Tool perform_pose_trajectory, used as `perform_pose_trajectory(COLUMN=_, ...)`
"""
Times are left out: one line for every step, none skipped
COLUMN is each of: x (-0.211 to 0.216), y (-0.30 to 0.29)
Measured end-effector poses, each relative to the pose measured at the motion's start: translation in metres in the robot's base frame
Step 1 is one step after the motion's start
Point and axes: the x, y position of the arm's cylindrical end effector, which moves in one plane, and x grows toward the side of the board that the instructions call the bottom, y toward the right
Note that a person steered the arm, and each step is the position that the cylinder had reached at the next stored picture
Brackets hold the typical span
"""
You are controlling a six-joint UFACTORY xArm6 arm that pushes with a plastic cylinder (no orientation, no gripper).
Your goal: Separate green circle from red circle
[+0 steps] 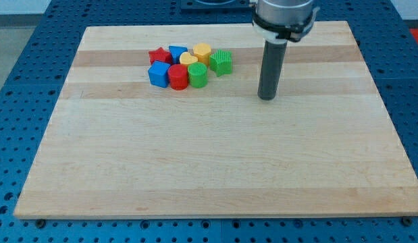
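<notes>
The green circle and the red circle stand side by side and touch, at the bottom edge of a tight cluster of blocks in the board's upper left-centre. My tip rests on the board well to the view's right of the cluster and slightly lower, about a hundred pixels from the green circle. It touches no block.
The cluster also holds a red star, a blue block, a blue block, a yellow heart-like block, a yellow block and a green star-like block. The wooden board lies on a blue perforated table.
</notes>
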Motion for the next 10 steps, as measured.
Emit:
perform_pose_trajectory(x=-0.015, y=-0.006)
perform_pose_trajectory(x=-0.016, y=-0.021)
perform_pose_trajectory(x=-0.008, y=-0.034)
perform_pose_trajectory(x=-0.036, y=-0.048)
perform_pose_trajectory(x=-0.064, y=-0.078)
perform_pose_trajectory(x=-0.056, y=-0.132)
perform_pose_trajectory(x=-0.018, y=-0.177)
perform_pose_trajectory(x=-0.001, y=-0.184)
perform_pose_trajectory(x=-0.004, y=-0.182)
perform_pose_trajectory(x=-0.002, y=-0.175)
